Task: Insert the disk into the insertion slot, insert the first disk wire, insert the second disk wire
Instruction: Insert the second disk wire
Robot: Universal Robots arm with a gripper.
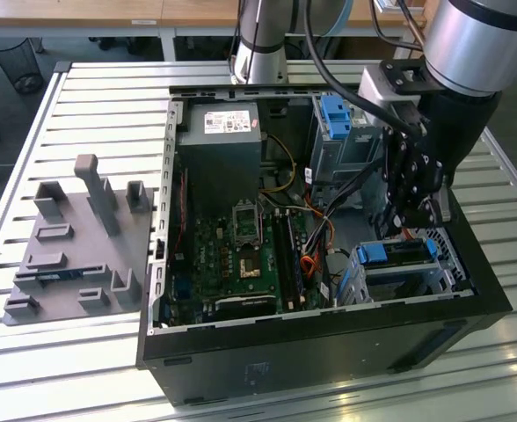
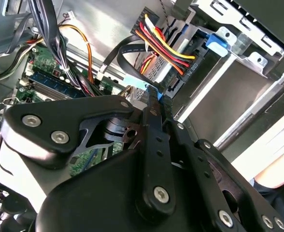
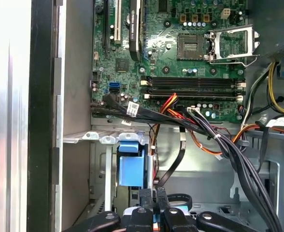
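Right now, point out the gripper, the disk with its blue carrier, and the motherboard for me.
gripper (image 1: 414, 195): exterior view, between its dark fingertips.
disk (image 1: 397, 252): exterior view, on the blue carrier's front edge, in the silver bay.
motherboard (image 3: 180, 67): first wrist view, on the green board near the processor socket.

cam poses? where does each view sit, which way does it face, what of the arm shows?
Exterior view: off the arm, above and in front of the open PC case, looking down into it; the arm and pincer hang over the disk in the slot.
First wrist view: on the wrist, facing down past the pincer to the motherboard.
Second wrist view: on the wrist, close behind the pincer, facing the wires.
Shared: both wrist views show the pincer and the same wires.
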